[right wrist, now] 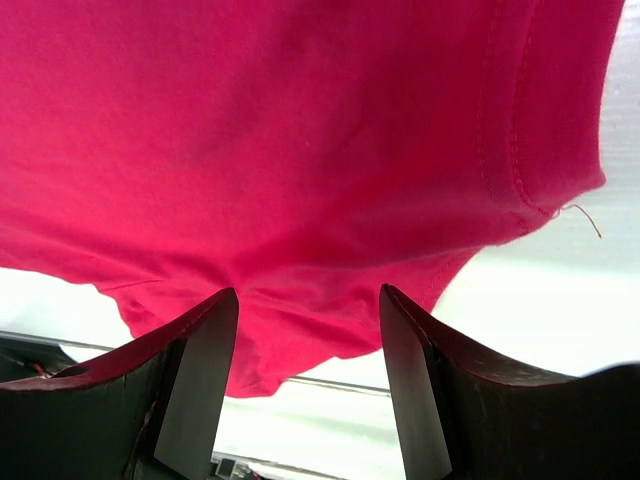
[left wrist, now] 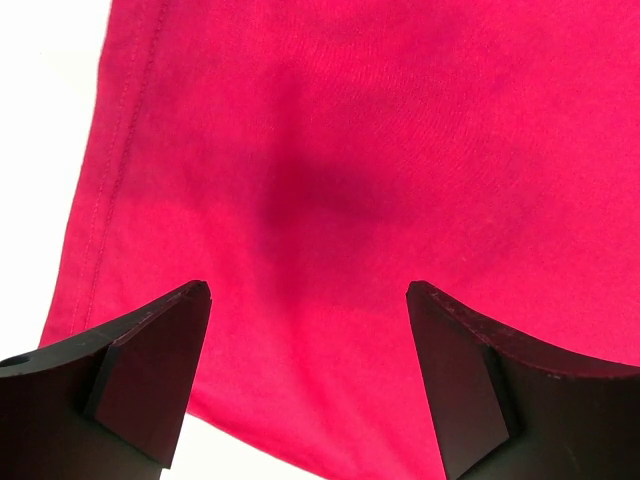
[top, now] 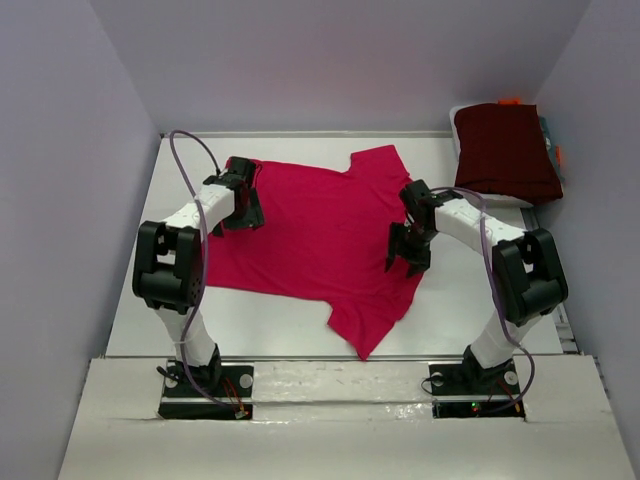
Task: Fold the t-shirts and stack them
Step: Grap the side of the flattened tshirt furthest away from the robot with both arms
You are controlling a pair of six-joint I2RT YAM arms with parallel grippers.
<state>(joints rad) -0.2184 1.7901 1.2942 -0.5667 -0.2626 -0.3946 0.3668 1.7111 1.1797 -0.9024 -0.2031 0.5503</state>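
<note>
A crimson-pink t-shirt (top: 320, 235) lies spread flat on the white table (top: 260, 325), one sleeve pointing to the near edge. It fills the left wrist view (left wrist: 380, 180) and the right wrist view (right wrist: 300, 130). My left gripper (top: 240, 205) is open, just above the shirt's far-left part near its hem (left wrist: 95, 215). My right gripper (top: 408, 252) is open above the shirt's right edge, fingers (right wrist: 205, 380) apart with nothing between them. A dark maroon folded t-shirt (top: 505, 152) lies at the far right corner.
The maroon shirt rests on a white tray or board (top: 490, 200) with small orange and teal items (top: 555, 150) beside it. Grey walls (top: 70, 180) close the table on three sides. A raised white ledge (top: 330, 375) runs along the near edge by the arm bases.
</note>
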